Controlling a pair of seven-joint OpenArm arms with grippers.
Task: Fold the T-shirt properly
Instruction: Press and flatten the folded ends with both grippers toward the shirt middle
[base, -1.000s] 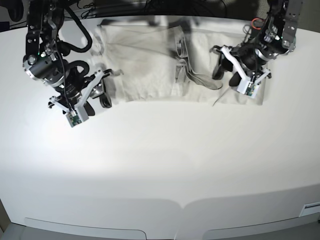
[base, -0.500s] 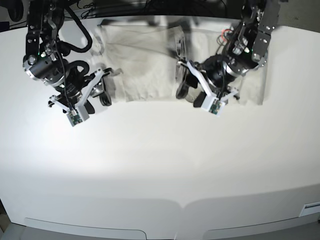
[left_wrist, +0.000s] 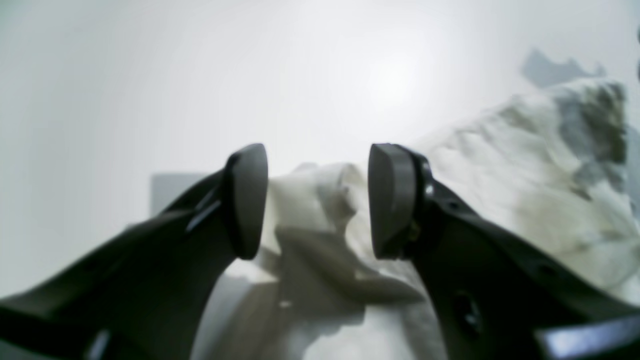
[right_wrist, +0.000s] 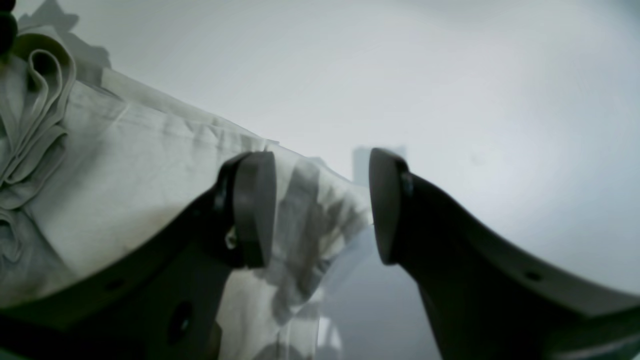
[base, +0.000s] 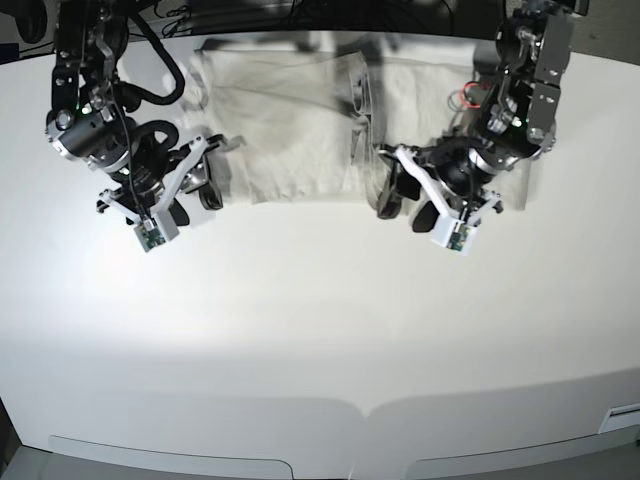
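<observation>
The off-white T-shirt (base: 290, 120) lies spread along the table's far side, with a bunched fold running down its middle. My left gripper (base: 405, 200) hovers at the shirt's near edge by that fold. In the left wrist view the left gripper (left_wrist: 317, 200) is open, and a crumpled ridge of the T-shirt (left_wrist: 525, 165) lies beyond its pads. My right gripper (base: 195, 192) sits at the shirt's left edge. In the right wrist view the right gripper (right_wrist: 322, 210) is also open, and a corner of the T-shirt (right_wrist: 140, 165) lies under the gap between its fingers.
The white table (base: 320, 330) stretches wide toward its near edge. Dark cables and the arm bases crowd the far edge behind the shirt.
My left arm has swung left from the shirt's right part to the middle fold, and is still moving at the near edge. The right arm has hardly moved. Both grippers stay open.
</observation>
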